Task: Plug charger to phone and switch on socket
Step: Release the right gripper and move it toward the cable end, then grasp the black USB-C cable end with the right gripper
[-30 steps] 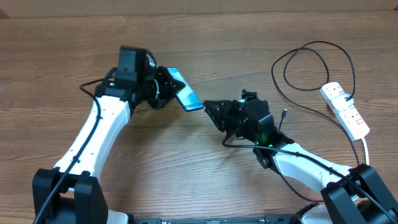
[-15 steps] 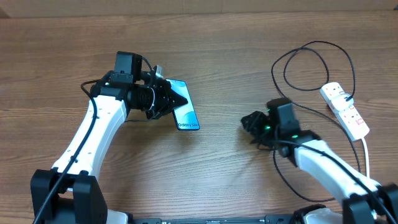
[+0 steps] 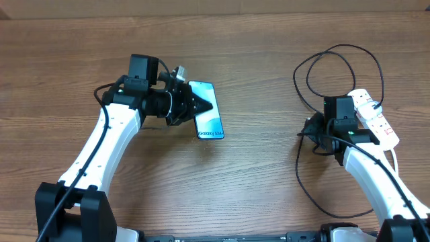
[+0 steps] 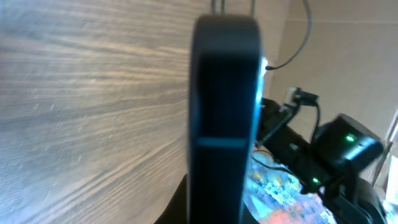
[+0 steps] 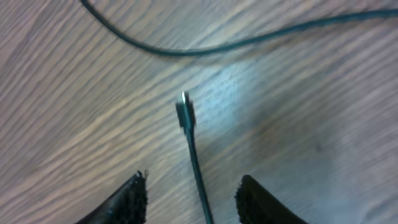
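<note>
The right claw [image 3: 311, 132] has swung from the middle of the bench [image 3: 255, 195] back beside the socket [image 3: 373, 118]. Its fingers are spread and grip nothing, and the charger [image 5: 185, 116] tip lies loose on the wood between them. I'd say the phone isn't plugged in yet. The left claw [image 3: 196, 107] stays pinched on the phone [image 3: 209, 115], now turned lengthwise, well apart from that tip.

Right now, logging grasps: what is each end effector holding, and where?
The left end effector pinches the phone at one long edge; the right end effector holds nothing, open above the charger tip.
</note>
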Motion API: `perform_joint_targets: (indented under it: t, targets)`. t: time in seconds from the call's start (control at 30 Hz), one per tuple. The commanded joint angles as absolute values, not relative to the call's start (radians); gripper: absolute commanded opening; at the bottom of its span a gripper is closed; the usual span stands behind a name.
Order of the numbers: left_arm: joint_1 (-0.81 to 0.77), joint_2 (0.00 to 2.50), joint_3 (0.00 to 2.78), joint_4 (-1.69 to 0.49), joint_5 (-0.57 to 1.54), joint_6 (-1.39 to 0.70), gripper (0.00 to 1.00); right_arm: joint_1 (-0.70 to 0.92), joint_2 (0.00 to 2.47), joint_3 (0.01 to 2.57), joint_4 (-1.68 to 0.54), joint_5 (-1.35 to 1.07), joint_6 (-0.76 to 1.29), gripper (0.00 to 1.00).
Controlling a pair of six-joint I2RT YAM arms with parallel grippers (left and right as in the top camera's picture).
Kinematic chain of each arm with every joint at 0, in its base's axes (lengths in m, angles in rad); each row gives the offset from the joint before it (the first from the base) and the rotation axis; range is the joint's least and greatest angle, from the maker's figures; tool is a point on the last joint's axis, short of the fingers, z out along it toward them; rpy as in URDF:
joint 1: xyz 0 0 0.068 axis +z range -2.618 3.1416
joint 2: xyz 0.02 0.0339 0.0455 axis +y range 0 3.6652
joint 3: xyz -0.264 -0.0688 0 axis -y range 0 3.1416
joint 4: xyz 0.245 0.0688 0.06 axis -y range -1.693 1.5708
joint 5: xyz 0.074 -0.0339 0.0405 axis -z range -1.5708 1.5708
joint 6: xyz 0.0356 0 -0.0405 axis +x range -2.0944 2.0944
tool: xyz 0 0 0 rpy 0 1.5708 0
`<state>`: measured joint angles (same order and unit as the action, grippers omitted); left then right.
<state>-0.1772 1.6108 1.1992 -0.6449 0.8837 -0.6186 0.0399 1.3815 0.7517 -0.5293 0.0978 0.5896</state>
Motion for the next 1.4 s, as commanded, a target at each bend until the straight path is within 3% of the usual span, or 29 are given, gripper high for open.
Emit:
perform_joint_targets:
  t: [0.0, 0.13, 0.6, 0.73, 0.8, 1.0, 1.03, 1.07, 1.1, 1.27, 1.37]
  targets:
    - [-0.182, 1.603, 1.22, -0.606, 0.936, -0.623, 0.04, 0.038, 1.456, 0.759, -0.478, 0.141, 0.54, 0.44]
    - [-0.182, 1.603, 1.22, -0.595, 0.936, -0.628, 0.04, 0.038, 1.552, 0.759, -0.44, 0.129, 0.541, 0.38]
    - [-0.182, 1.608, 1.22, -0.59, 0.894, -0.628, 0.04, 0.039, 1.677, 0.759, -0.321, 0.111, 0.488, 0.38]
    - [-0.182, 1.61, 1.22, -0.589, 0.89, -0.635, 0.04, 0.057, 1.732, 0.759, -0.308, 0.094, 0.479, 0.2]
    - [-0.182, 1.61, 1.22, -0.59, 0.891, -0.636, 0.04, 0.081, 1.735, 0.76, -0.329, 0.035, 0.436, 0.04]
    - [-0.182, 1.61, 1.22, -0.59, 0.891, -0.645, 0.04, 0.101, 1.735, 0.766, -0.397, -0.025, 0.44, 0.04]
    - [-0.182, 1.61, 1.22, -0.59, 0.891, -0.652, 0.04, 0.098, 1.735, 0.766, -0.391, -0.021, 0.44, 0.07]
    - [-0.182, 1.61, 1.22, -0.59, 0.891, -0.659, 0.04, 0.096, 1.735, 0.766, -0.386, -0.02, 0.44, 0.23]
    - [-0.182, 1.61, 1.22, -0.59, 0.891, -0.659, 0.04, 0.094, 1.735, 0.766, -0.385, -0.02, 0.44, 0.33]
    - [-0.182, 1.61, 1.22, -0.589, 0.89, -0.658, 0.04, 0.094, 1.735, 0.766, -0.448, -0.02, 0.469, 0.36]
    - [-0.182, 1.61, 1.22, -0.588, 0.887, -0.659, 0.05, 0.094, 1.735, 0.766, -0.459, -0.02, 0.471, 0.26]
